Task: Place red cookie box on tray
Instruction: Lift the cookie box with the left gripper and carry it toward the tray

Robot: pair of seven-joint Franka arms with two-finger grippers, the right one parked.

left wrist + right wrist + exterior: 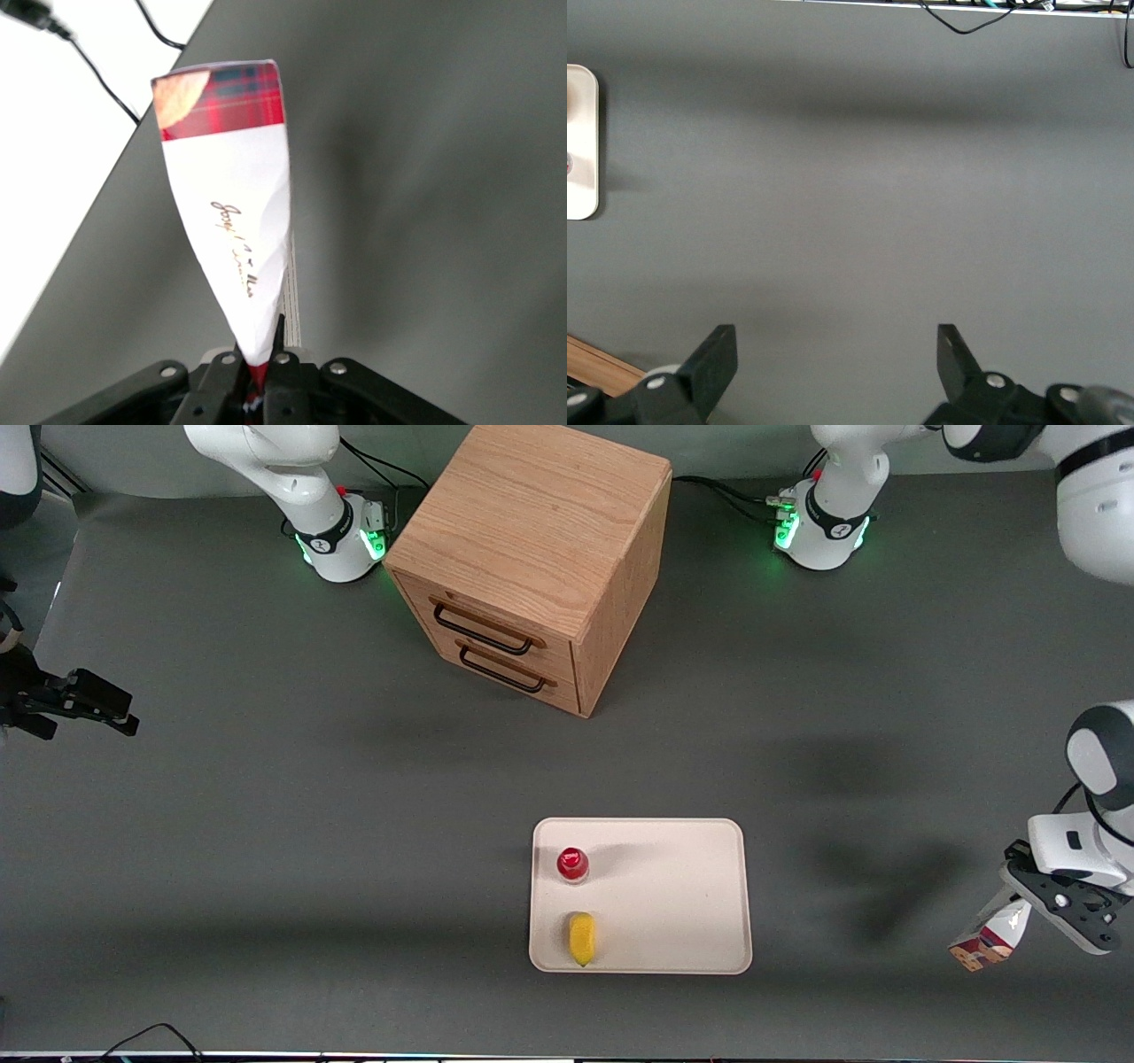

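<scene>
My left gripper (1019, 908) is shut on the red cookie box (988, 939), a dark-red plaid carton with a white patch. It holds the box above the table at the working arm's end, well apart from the tray (673, 895). In the left wrist view the box (232, 212) sticks out from between the closed fingers (282, 359), its plaid end pointing away from the gripper (259, 367). The cream-white tray lies near the front camera in the middle of the table. Its edge also shows in the right wrist view (583, 177).
A small red-capped bottle (573, 864) and a yellow fruit (581, 938) stand on the tray's side toward the parked arm. A wooden drawer cabinet (532, 558) stands farther from the front camera. Cables (97, 71) lie at the table's edge.
</scene>
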